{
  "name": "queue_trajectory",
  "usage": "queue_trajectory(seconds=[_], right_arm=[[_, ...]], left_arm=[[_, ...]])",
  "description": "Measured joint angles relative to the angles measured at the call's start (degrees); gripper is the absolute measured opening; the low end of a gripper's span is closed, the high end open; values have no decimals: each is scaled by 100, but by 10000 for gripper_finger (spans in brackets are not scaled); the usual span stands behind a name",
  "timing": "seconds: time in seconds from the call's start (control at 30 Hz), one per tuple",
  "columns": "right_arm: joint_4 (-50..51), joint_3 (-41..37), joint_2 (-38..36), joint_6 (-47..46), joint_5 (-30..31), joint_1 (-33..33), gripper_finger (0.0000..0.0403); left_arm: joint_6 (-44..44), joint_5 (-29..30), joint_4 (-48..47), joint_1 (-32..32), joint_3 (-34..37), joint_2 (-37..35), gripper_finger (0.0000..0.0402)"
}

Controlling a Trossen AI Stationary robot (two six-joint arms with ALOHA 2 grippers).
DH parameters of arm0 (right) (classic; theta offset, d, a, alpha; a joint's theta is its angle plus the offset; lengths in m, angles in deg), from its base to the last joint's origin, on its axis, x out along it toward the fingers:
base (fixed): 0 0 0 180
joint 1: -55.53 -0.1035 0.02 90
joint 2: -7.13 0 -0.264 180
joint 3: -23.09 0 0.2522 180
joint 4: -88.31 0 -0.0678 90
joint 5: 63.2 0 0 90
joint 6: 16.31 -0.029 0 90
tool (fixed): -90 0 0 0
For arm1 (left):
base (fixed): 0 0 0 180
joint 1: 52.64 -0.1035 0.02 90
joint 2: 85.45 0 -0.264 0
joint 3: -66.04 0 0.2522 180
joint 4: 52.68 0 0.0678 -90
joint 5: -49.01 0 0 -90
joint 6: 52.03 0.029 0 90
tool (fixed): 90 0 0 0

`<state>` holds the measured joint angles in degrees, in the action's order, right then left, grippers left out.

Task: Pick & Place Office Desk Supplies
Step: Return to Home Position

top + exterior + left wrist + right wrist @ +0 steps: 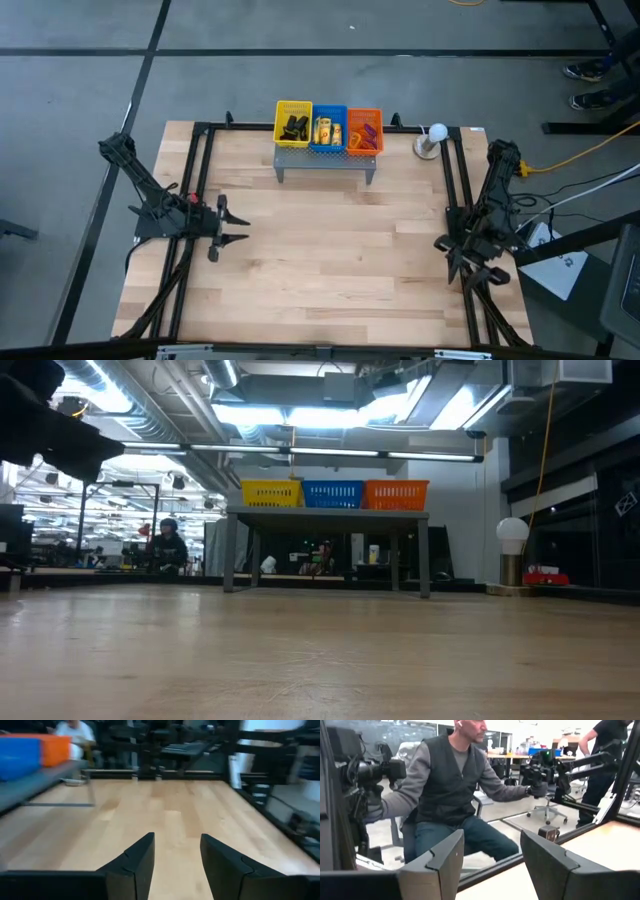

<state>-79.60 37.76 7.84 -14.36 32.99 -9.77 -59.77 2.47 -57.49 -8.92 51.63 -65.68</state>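
Looks done: supplies (325,130) in 3 baskets (330,108) on shelf (325,159). Left fingers (135,865) & right fingers (440,865) apart, holding nothing, at tabletop (330,250) sides.

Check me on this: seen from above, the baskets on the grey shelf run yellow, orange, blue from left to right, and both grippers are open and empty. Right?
Only the order is wrong. The high view shows the yellow basket, then the blue basket, then the orange basket on the grey shelf. The left gripper and right gripper are open and empty.
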Motion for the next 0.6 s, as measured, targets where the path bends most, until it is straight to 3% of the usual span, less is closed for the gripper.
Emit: queue_trajectory(seconds=[0.07,0.23,0.3,0.43,0.6], right_arm=[[16,0,91,3,10,0,197],[-37,0,291,-475,392,32,197],[-82,1,330,-615,657,48,197],[-142,2,345,-581,1127,48,197],[-155,2,345,-274,1227,48,197]], left_arm=[[-113,-397,24,4,0,0,153],[-36,-2205,712,32,2,0,153],[194,-2632,924,111,3,0,153],[645,-2548,1374,253,4,0,152],[630,-2078,1499,280,7,0,152]])
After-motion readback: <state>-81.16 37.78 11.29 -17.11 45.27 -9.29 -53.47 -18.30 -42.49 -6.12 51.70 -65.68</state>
